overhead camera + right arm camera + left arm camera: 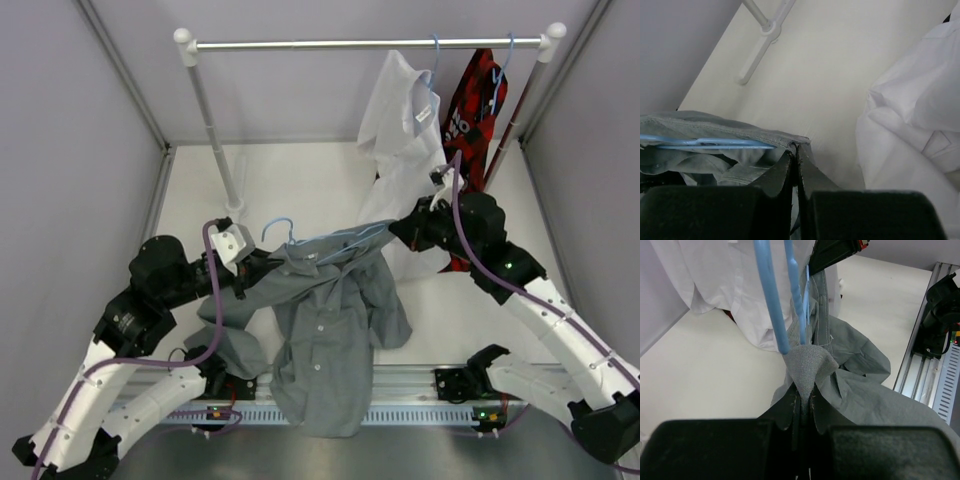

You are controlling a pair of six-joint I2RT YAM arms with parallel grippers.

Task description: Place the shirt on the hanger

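The grey shirt (330,330) hangs between my two grippers above the table, its tail drooping over the front rail. The light-blue hanger (335,236) lies inside the shirt's upper edge, its hook (280,228) sticking out at the left. My left gripper (258,268) is shut on a fold of the grey shirt (807,365) beside the hanger's wires (771,300). My right gripper (400,232) is shut on the shirt's upper edge, with the hanger's end (710,143) just left of its fingertips.
A rail (370,44) on white posts spans the back, bearing a white shirt (400,130) and a red-and-black shirt (475,100) on blue hangers. The white shirt (910,130) hangs close to my right gripper. A metal rail (420,385) runs along the front edge.
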